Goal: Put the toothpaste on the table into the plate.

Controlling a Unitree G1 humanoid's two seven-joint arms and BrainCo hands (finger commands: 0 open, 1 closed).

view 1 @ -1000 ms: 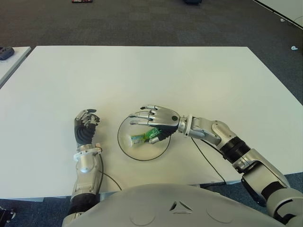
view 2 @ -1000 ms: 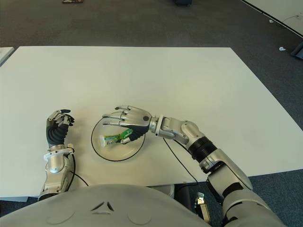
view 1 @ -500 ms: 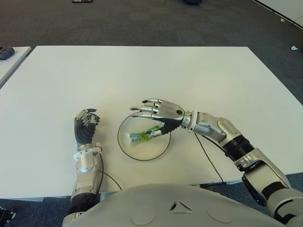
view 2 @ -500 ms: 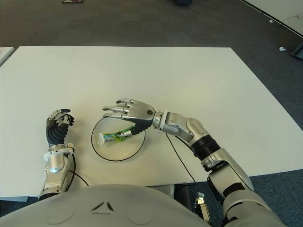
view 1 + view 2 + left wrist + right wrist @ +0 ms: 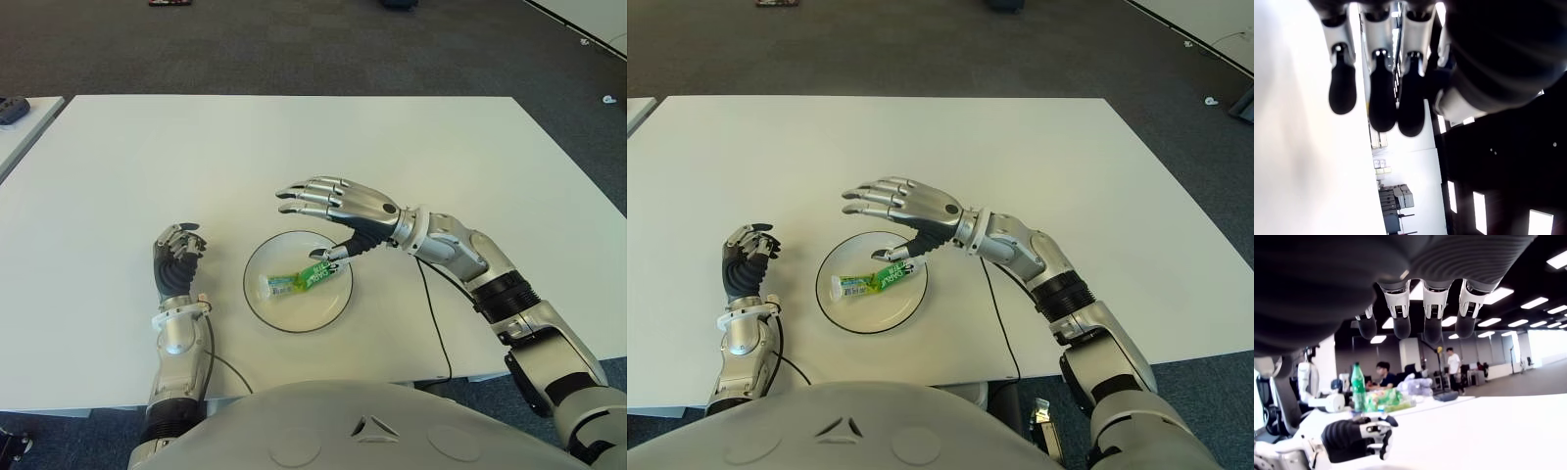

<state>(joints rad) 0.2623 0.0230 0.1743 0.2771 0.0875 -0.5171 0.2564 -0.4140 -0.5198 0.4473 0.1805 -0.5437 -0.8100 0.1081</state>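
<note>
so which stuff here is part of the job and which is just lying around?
Job:
- toothpaste, lying in the plate
- right hand, open above the plate's far rim
- table

Lying about:
- left hand, idle left of the plate, fingers curled
- dark object on the side table

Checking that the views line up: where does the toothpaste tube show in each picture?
Left eye view: toothpaste lies in the plate, below the open right hand.
Right eye view: same spot in the plate.
Left wrist view: not in it.
Right wrist view: not in it.
Shared landmark: the plate's dark rim.
</note>
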